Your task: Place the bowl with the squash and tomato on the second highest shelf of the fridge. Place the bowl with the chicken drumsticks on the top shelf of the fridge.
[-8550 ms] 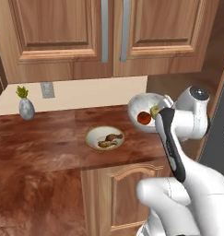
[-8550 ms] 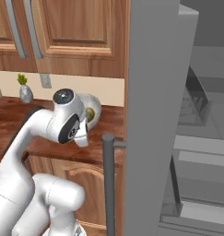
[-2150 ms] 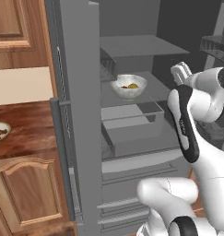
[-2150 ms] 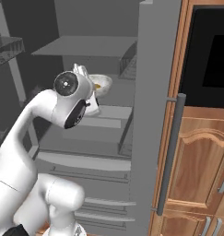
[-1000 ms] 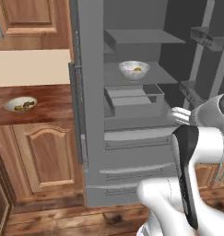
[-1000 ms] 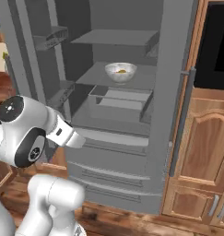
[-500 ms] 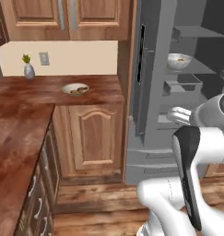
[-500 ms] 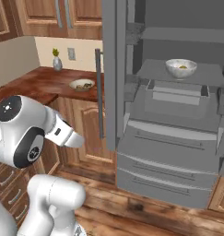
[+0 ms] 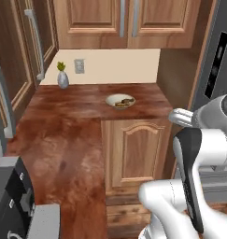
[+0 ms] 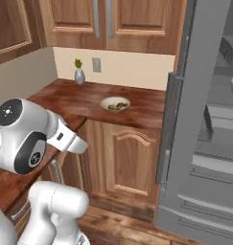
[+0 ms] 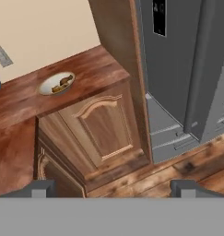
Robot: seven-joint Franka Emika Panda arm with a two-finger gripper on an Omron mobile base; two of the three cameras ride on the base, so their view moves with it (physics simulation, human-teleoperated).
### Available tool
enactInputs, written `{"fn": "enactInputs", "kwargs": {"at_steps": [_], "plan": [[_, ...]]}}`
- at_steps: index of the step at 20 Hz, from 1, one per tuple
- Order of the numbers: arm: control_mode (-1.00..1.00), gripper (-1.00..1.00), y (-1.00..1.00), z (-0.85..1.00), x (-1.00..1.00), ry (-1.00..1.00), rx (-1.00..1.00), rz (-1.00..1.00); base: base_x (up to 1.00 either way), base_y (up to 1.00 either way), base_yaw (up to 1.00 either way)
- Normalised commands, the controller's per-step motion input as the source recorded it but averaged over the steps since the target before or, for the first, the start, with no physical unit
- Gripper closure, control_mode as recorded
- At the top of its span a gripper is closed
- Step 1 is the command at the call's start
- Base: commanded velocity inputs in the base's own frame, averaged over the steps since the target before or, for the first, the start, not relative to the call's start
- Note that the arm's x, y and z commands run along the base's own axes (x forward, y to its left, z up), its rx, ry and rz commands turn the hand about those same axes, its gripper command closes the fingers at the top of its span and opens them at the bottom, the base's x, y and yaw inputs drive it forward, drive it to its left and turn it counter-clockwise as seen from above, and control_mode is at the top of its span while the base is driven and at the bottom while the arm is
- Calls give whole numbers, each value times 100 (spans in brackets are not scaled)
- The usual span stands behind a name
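View: your base has swung from the fridge (image 10: 204, 143) toward the counter (image 9: 87, 105).
Gripper (image 11: 113, 186): released, empty.
Next: you fetch the bowl with the chicken drumsticks (image 9: 120, 101).

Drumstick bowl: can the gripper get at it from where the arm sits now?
Probably not yet. The drumstick bowl sits uncovered on the counter with nothing beside it, but the open gripper hangs well short of it, out over the floor by the cabinet door. The base likely has to close in first.

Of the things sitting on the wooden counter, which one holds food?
The bowl with the chicken drumsticks, the shallow cream dish near the counter's front edge, with brown pieces inside. The small vase by the wall outlet holds a green sprig.
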Motion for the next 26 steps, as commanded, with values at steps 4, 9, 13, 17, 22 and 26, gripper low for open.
{"fn": "enactInputs", "kwargs": {"at_steps": [4, 9, 13, 17, 22, 26], "plan": [[100, -100, 0, 0, 0, 0, 0, 0, 100, 100, 0], [100, -100, 0, 0, 0, 0, 0, 0, 100, 7, 2], [100, -100, 0, 0, 0, 0, 0, 0, 100, -2, 3], [100, -100, 0, 0, 0, 0, 0, 0, 99, 53, 0], [100, -100, 0, 0, 0, 0, 0, 0, 96, 24, 0], [100, -100, 0, 0, 0, 0, 0, 0, 99, -40, -1]]}}
